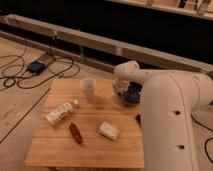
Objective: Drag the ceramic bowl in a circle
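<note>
**Colours on and around the table**

Table [50, 150]: pale honey wood, faint plank lines.
Bowl [133, 96]: glossy dark navy-black, bluish glints inside.
Gripper [125, 93]: pale, down at the bowl's left rim, below the white arm [167, 115].
Cup [88, 88]: plain white.
Bottle [60, 112]: white, faint grey label print.
Packet [108, 130]: cream.
Small long item [76, 133]: dark red-brown.
Flat object [138, 119] at the arm's edge: black.
Floor [15, 115]: tan, black cables [12, 79] across it.
</note>
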